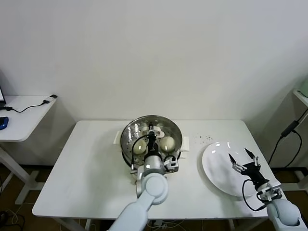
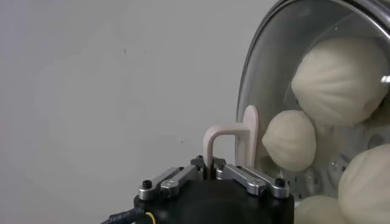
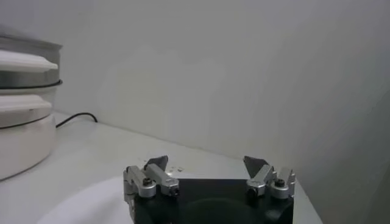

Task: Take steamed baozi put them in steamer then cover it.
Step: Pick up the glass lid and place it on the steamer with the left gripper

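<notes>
The left gripper is clamped on the white handle of the glass lid, held over the steamer at table centre. The lid is rigid, fragile and slippery, so grip the handle only. The right gripper hangs spread wide above the plate at 3 o'clock.

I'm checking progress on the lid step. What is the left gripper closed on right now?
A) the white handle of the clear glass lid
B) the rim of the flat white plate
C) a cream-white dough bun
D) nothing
A: the left gripper pinches the white rectangular handle of the clear glass lid.
</notes>
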You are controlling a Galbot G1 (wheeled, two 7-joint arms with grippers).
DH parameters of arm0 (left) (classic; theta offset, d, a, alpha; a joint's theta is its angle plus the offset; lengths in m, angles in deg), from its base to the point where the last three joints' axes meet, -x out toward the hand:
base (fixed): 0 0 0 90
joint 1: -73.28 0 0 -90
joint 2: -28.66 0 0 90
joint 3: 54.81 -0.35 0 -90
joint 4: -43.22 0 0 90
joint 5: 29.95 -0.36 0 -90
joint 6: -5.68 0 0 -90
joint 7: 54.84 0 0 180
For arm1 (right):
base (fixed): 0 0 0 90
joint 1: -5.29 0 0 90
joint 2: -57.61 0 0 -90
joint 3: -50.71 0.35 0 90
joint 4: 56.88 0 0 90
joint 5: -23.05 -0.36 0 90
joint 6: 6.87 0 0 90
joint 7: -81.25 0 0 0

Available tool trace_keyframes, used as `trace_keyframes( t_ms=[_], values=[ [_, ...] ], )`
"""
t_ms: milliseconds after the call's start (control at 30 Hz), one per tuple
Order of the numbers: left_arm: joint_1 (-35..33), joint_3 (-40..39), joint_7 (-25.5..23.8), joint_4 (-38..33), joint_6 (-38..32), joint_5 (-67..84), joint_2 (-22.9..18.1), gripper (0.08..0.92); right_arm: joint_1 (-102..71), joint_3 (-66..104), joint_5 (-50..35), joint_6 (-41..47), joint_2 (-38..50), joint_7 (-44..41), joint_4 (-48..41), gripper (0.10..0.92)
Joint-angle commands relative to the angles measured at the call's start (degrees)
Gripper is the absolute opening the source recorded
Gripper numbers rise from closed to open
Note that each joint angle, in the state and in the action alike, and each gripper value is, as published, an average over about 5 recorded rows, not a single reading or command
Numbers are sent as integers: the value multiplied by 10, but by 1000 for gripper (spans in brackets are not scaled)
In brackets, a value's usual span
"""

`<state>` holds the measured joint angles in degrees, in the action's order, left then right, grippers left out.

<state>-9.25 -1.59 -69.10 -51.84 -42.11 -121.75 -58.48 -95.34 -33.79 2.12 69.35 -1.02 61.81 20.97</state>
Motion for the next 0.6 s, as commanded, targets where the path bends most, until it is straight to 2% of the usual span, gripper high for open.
trace_keyframes(
  t_ms=[33,233,333,600],
  values=[
    [-1,1,-14,1,24,0,1,148,0,2,0,-1,0,-2,-1,823],
    [0,0,-36,-22,19,-1,14,161,1,3,0,0,2,-3,-2,823],
    [0,-6,-52,-46,23,3,27,223,2,3,0,1,2,-4,-3,823],
    [-21,-14,-69,-129,28,18,63,456,5,3,1,5,4,-3,-4,823]
  ],
)
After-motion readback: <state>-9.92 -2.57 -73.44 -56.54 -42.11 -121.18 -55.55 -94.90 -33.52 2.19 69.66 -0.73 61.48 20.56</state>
